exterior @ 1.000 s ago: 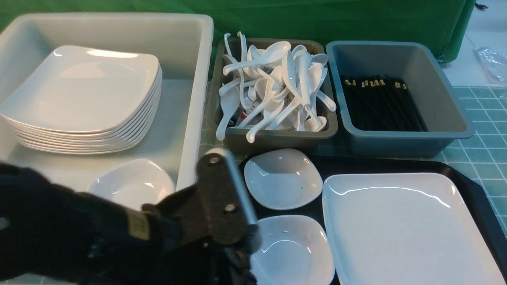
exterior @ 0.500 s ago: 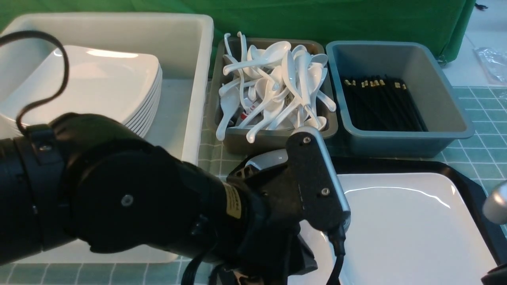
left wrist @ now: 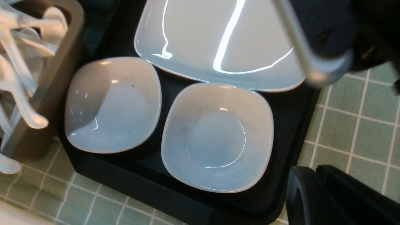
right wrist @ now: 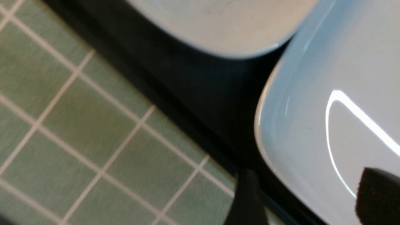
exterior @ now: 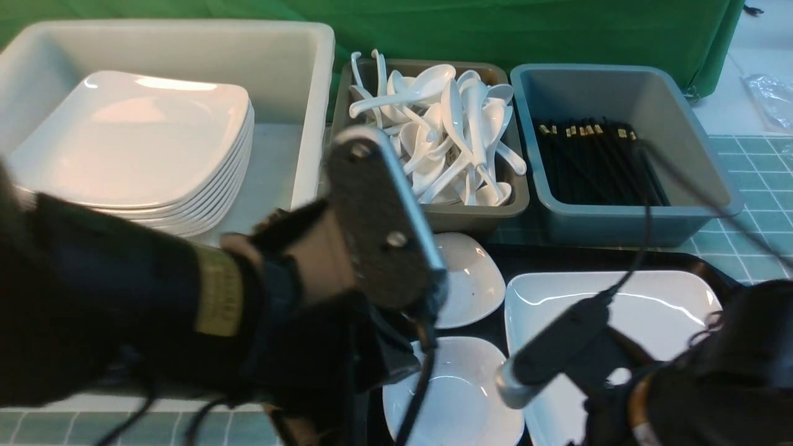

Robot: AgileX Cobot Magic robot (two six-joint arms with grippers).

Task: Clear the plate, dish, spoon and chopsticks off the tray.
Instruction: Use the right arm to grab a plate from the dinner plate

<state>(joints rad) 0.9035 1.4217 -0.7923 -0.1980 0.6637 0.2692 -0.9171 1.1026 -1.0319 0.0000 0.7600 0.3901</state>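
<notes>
The black tray (exterior: 734, 286) holds the big white plate (exterior: 657, 303) and two small white dishes (exterior: 474, 279) (exterior: 458, 399). No spoon or chopsticks show on the tray. My right arm reaches in from the lower right. Its gripper (right wrist: 312, 197) is open and straddles the plate's (right wrist: 328, 93) near rim, one finger outside it and one over the plate. My left arm fills the left foreground. Its gripper (left wrist: 315, 170) is shut and empty, beside the tray's (left wrist: 125, 175) corner near the closer dish (left wrist: 217, 137).
A white bin (exterior: 313, 93) at the back left holds a stack of plates (exterior: 124, 142). Behind the tray stand a brown bin (exterior: 483, 214) heaped with white cutlery and a grey bin (exterior: 619, 226) lined with black sticks. A green checked cloth (exterior: 762, 235) covers the table.
The left arm swung out over the dishes, then back left, uncovering them. The right arm came in from the lower right over the plate, and its jaws opened.
</notes>
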